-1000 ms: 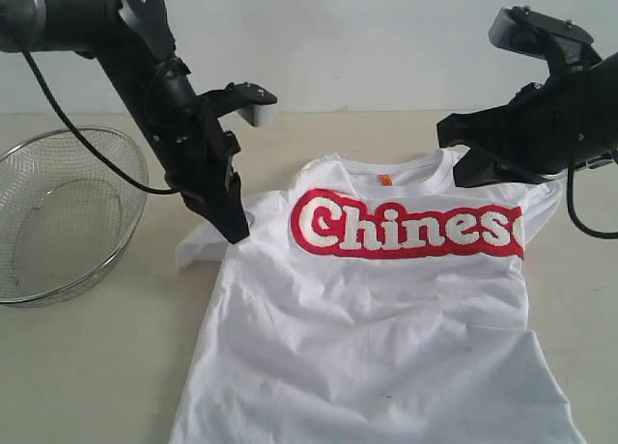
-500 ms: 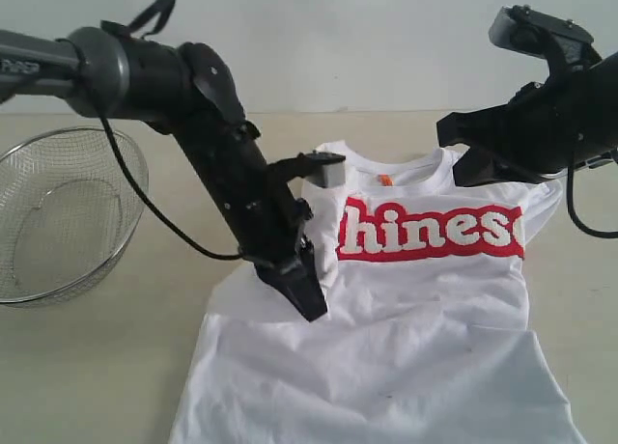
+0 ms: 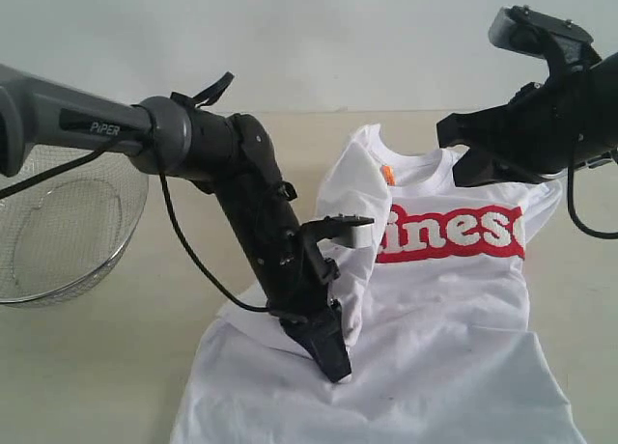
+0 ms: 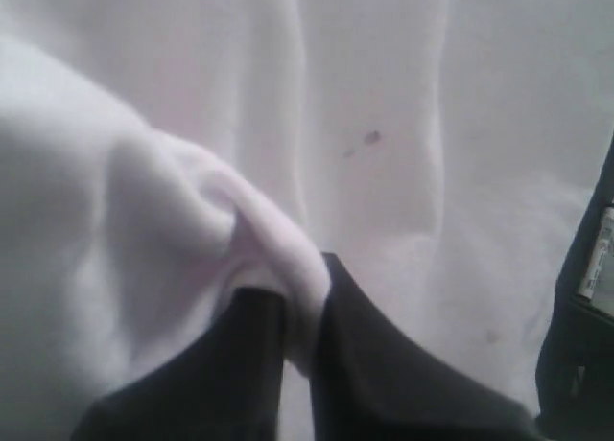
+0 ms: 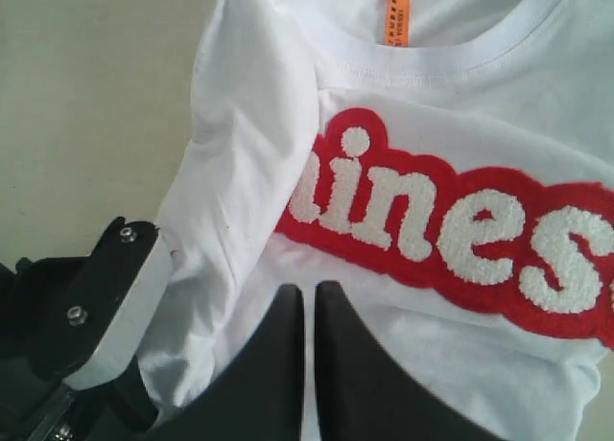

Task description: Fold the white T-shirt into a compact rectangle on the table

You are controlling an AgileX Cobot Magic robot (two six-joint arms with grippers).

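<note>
White T-shirt point(image 3: 454, 309) lies chest-up at centre-right of the table point(image 3: 87, 367), its frame-left side lifted inward. Left gripper point(image 4: 299, 312) pinches that fold. Right gripper point(image 5: 309, 302) hovers upper right, jaws together, empty. Soft, light, limp cloth: grab hems or seams.

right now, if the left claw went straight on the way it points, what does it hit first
The lower front of the white T-shirt, lying on the table. The left claw, shut on a pinched fold, points down at that cloth; the gap left is hard to judge.
</note>
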